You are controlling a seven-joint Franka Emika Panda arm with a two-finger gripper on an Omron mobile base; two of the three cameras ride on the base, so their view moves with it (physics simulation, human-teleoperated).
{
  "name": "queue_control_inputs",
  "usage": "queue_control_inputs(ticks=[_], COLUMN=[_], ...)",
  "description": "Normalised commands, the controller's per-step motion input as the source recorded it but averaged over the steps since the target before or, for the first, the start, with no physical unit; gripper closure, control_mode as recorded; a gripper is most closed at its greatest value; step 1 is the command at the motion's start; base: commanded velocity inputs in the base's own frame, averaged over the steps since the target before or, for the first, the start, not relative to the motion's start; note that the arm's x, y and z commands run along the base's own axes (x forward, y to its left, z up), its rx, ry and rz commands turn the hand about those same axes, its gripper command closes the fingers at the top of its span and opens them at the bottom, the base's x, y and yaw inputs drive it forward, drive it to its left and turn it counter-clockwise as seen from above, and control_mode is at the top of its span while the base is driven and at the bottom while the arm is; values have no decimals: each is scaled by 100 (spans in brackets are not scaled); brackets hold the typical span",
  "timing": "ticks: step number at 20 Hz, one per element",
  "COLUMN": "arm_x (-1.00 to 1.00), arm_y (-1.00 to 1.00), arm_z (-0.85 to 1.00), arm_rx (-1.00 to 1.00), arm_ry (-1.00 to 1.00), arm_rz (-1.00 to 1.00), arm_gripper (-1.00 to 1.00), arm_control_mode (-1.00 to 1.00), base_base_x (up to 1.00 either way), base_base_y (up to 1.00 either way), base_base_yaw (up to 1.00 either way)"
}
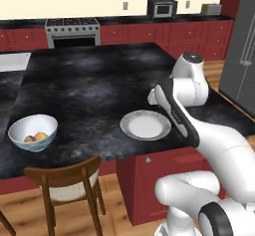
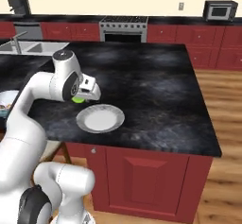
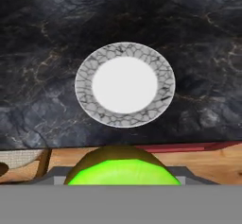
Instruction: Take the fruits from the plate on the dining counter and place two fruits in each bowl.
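Lime (image 3: 124, 171) held between fingers (image 2: 77, 99) (above plate (image 3: 125, 84)).

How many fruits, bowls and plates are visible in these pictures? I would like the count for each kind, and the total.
Fruits: 3, a green lime held in the pincer, and an orange fruit and a brownish fruit in the bowl
Bowls: 1
Plates: 1, the bare plate
Total: 5

- Arm: rises from the base, bends at the elbow and reaches forward, wrist turned downward.
- Hand (image 2: 78, 99): raised above the tabletop, closed around the green lime (image 3: 124, 171).
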Motion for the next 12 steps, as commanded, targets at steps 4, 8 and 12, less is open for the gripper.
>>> queue_control_inputs(ticks=[4, 8, 12], arm_x=[0, 0, 0], arm_y=[0, 0, 0], arm_z=[0, 0, 0], arm_rx=[0, 0, 0], arm_ry=[0, 0, 0], arm_rz=[0, 0, 0], arm_gripper=[100, 100, 100], arm_control_mode=[100, 100, 100], base_base_x=[-77, -21, 0], base_base_y=[69, 100, 100], base_base_yaw=[-1, 0, 0])
